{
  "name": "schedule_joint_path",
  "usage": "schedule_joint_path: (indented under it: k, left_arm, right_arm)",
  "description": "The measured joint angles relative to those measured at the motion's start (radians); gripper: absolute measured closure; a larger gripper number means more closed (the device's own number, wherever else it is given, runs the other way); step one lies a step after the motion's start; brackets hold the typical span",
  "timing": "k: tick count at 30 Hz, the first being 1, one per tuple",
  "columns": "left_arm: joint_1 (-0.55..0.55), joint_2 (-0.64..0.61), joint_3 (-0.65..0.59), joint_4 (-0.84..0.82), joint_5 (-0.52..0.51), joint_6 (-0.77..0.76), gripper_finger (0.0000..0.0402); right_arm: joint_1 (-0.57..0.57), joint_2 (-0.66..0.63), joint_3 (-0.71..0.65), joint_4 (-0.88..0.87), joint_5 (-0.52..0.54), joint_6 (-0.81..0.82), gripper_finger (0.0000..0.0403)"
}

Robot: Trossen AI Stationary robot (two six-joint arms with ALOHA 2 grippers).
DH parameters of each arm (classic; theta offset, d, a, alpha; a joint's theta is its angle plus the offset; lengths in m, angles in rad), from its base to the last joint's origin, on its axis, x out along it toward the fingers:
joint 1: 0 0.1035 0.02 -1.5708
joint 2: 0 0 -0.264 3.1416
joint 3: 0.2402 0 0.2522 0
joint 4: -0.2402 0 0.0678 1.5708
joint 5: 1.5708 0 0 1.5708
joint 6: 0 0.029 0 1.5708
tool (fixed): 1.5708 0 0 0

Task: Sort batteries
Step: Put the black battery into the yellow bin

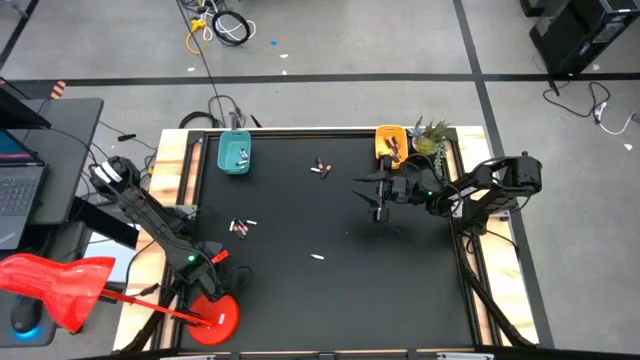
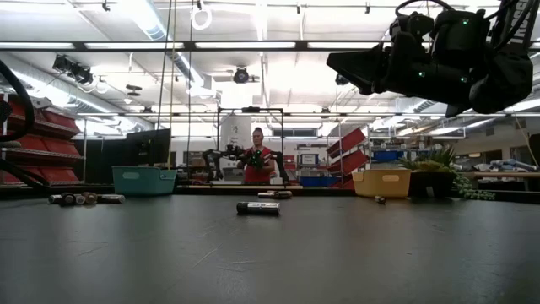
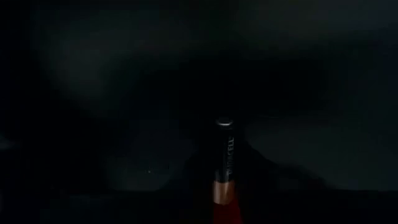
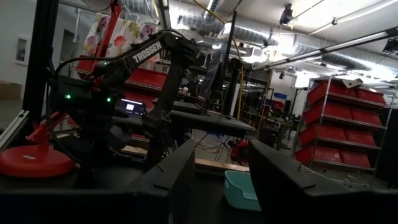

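Observation:
My left gripper [image 1: 207,263] hangs over the black mat near the table's near left corner, pointing down. In its wrist view it is shut on a dark battery [image 3: 224,152] with a copper end. Other batteries lie loose on the mat: a small cluster [image 1: 320,168] at the far middle, another cluster [image 1: 242,226] left of centre, and a single one [image 1: 317,257] in the middle. My right gripper [image 1: 380,195] waits open above the mat's right half with nothing between its fingers [image 4: 180,180]. My left gripper has the battery by its copper end [image 3: 222,190], which sits between the dim outlines of the two fingers. The fingers come from above, pointing down. The view is too dark to tell whether the battery rests on the mat or is lifted.
A teal tray [image 1: 235,152] stands at the mat's far left and a yellow tray [image 1: 390,143] at the far right, beside a small plant [image 1: 430,135]. A red lamp base [image 1: 215,315] sits by the near left corner. A person [image 2: 257,165] stands far behind the table.

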Motion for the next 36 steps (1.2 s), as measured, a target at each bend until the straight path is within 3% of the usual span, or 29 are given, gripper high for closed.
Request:
schedule_joint_path:
  k: [7, 15, 30, 36]
  left_arm:
    - [0.0, 0.0, 0.001, -0.007, -0.036, 0.052, 0.0368]
    - [0.0, 0.005, 0.017, -0.075, -0.171, 0.098, 0.0368]
    - [0.02, 0.004, 0.038, -0.062, -0.409, 0.108, 0.0368]
    - [0.068, 0.004, 0.038, 0.001, -0.505, 0.194, 0.0368]
  right_arm:
    - [0.0, 0.0, 0.0, 0.0, 0.0, 0.0, 0.0245]
    - [-0.001, 0.0, 0.0, 0.0, 0.0, 0.0, 0.0245]
    - [-0.004, 0.0, 0.0, -0.05, 0.001, 0.004, 0.0245]
    - [-0.011, 0.0, 0.0, -0.048, 0.001, 0.052, 0.0245]
